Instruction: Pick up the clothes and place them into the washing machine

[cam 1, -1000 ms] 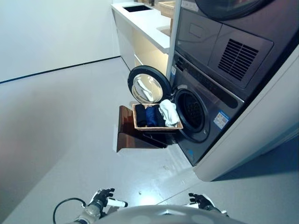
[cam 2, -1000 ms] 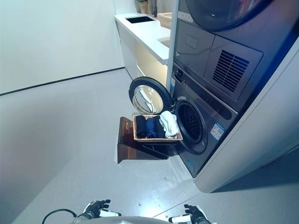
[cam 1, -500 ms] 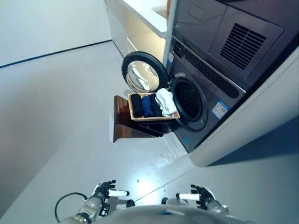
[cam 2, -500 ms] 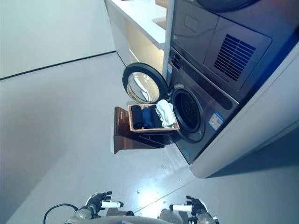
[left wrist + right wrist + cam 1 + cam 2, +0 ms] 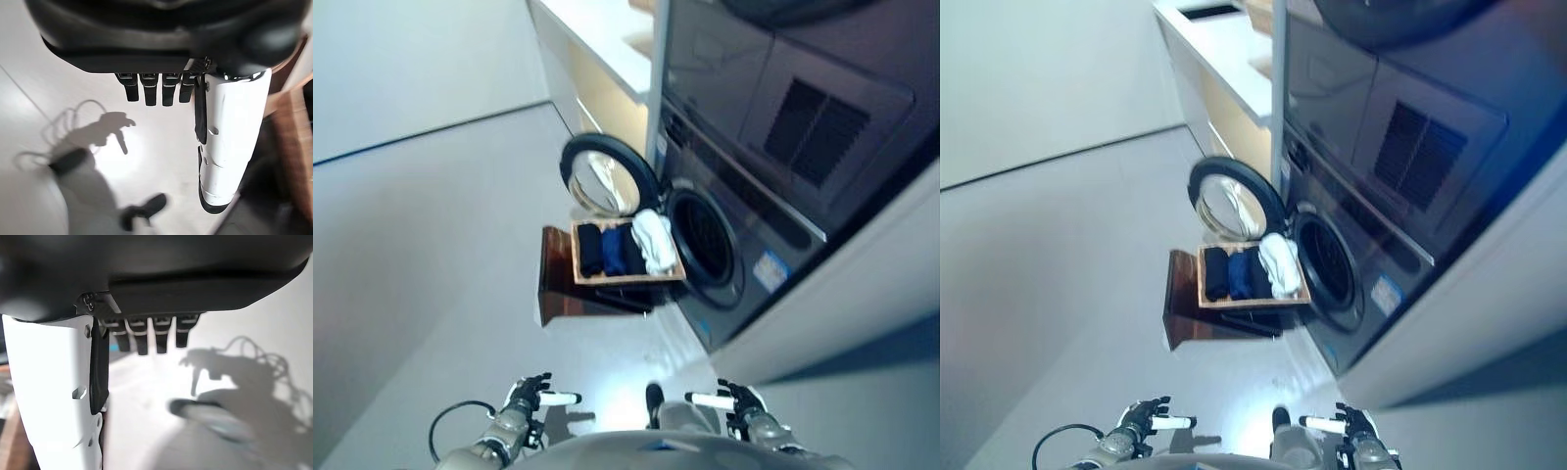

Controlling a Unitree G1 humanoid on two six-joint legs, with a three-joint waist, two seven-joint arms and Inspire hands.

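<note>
A shallow wicker basket (image 5: pixel 628 278) rests on a low dark brown box (image 5: pixel 558 284) beside the washing machine (image 5: pixel 734 255), whose round door (image 5: pixel 607 176) stands open. In the basket lie dark and blue folded clothes (image 5: pixel 607 251) and a white garment (image 5: pixel 653 240) nearest the drum opening (image 5: pixel 705 238). My left hand (image 5: pixel 527 397) hangs low at the bottom left, far from the basket, open and empty. My right hand (image 5: pixel 736 399) hangs low at the bottom right, open and empty. Both wrist views show relaxed fingers (image 5: pixel 154 88) (image 5: pixel 146 335) above bare floor.
A second machine (image 5: pixel 793 108) is stacked above the washer. A white counter (image 5: pixel 597 39) runs along the wall behind the open door. Pale grey floor (image 5: pixel 431 245) spreads between me and the basket.
The whole picture has shifted, so the camera moved. Basket, clothes and machine stand as before. Both hands still hang low and empty.
</note>
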